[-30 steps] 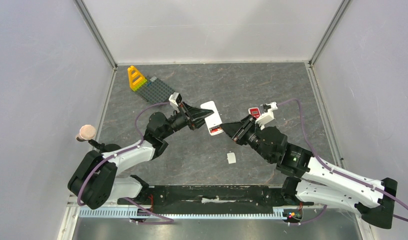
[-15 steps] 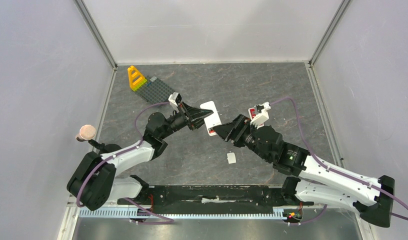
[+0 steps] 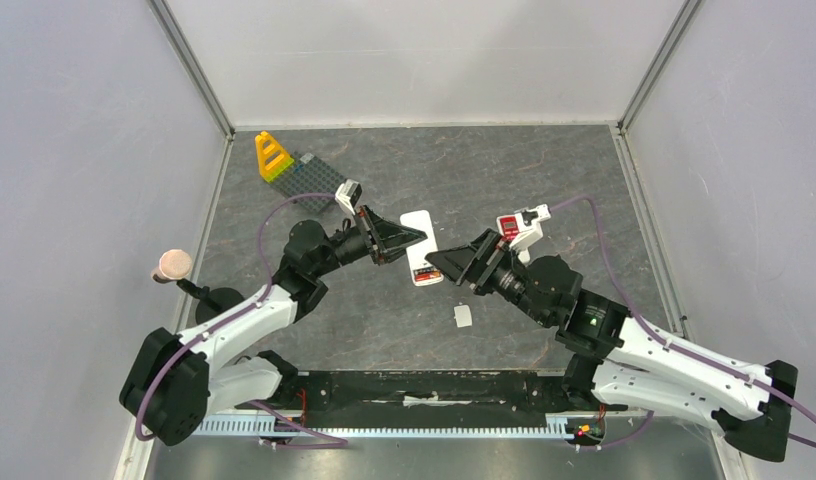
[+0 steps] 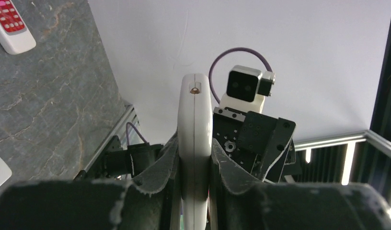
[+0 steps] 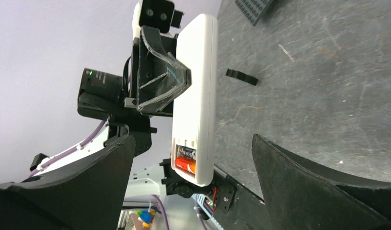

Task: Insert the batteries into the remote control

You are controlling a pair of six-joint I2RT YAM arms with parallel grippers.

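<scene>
The batteries (image 5: 186, 162) sit in the open compartment at the lower end of the white remote control (image 5: 196, 91), a red-orange one at the bottom and a darker one just above it, right in the centre of the right wrist view. The remote stands on end there, its back to the camera. The left gripper (image 3: 408, 239) pinches it across its thickness near the upper end, fingers (image 4: 161, 165) pressed against both sides. In the left wrist view, the remote's thin edge rises straight up the middle of the frame.

The right gripper (image 3: 447, 264) faces the battery end with its jaws spread wide. Its dark fingertips (image 5: 83, 191) frame the remote at lower left and lower right of its own view without touching it.

From above, the remote is at the centre of the frame, between the two grippers. A small white piece (image 3: 463, 317) lies on the grey table (image 3: 544, 170) just below the right gripper. A second remote with red keys (image 3: 508, 224) lies right of centre. A yellow block (image 3: 273, 156) and a grey studded plate (image 3: 321, 180) lie at upper left.
</scene>
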